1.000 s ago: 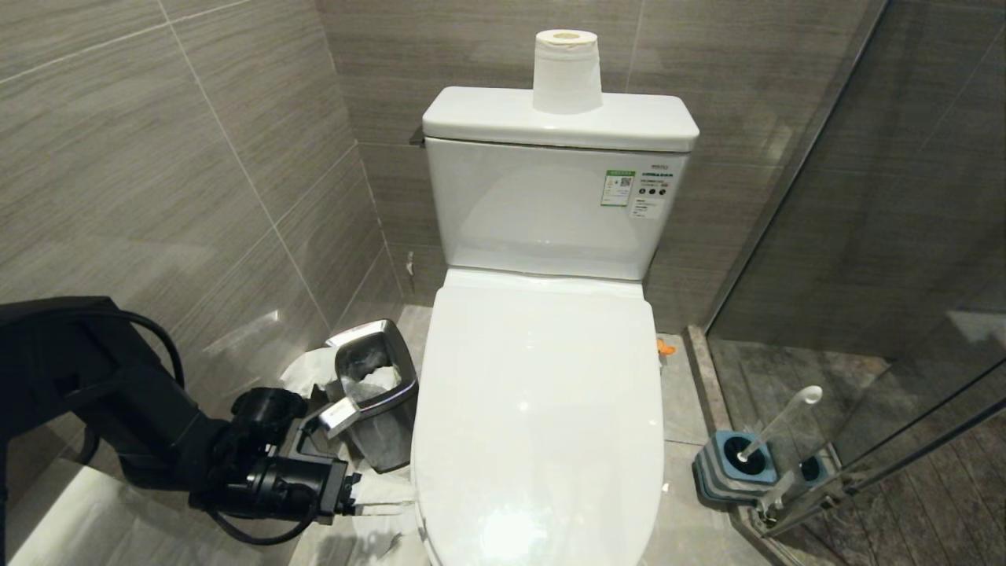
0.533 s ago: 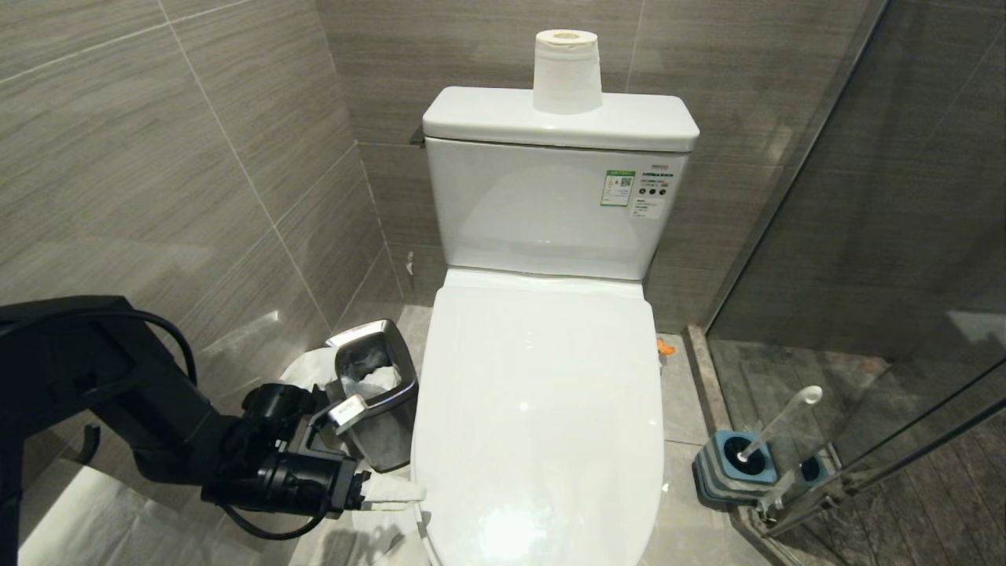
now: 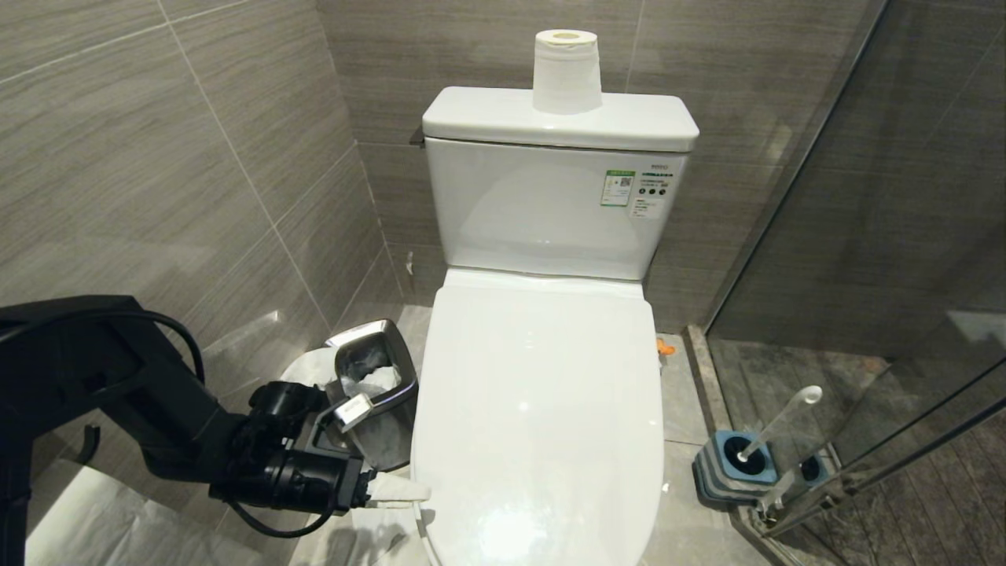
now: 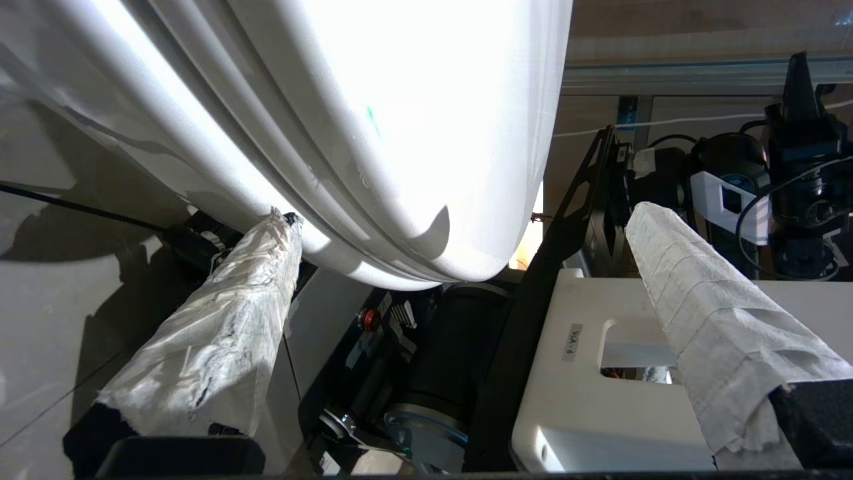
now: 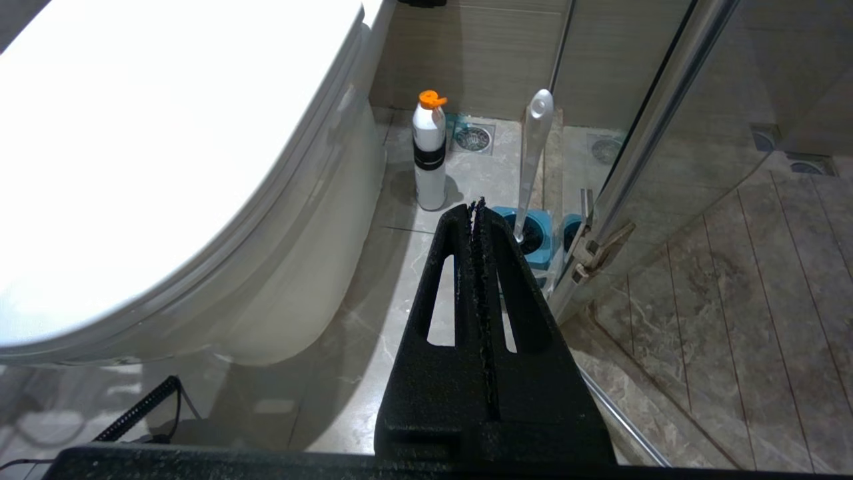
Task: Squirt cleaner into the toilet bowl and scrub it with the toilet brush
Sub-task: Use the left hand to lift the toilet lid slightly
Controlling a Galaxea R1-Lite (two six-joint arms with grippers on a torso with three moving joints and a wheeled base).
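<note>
Left pincer (image 3: 424, 494) has reached the one toilet bowl (image 3: 542, 409).

- Walls (image 3: 196, 157): big grey-brown tiles w/ streaky grain, thin pale grout lines; glossy, soft light glare low on left wall.
- Floor (image 3: 684, 409): grey marbled stone tiles.
- Glass shower screen (image 3: 904, 236) on right, metal frame, hinge near floor.
- Shower floor (image 5: 733, 267) behind glass: brownish ribbed stone; round drain (image 5: 472, 138) by back wall.
- Steel waste bin (image 3: 376, 397) in left corner, white liner inside.
- Paper roll (image 3: 567, 71) upright on toilet tank lid.
</note>
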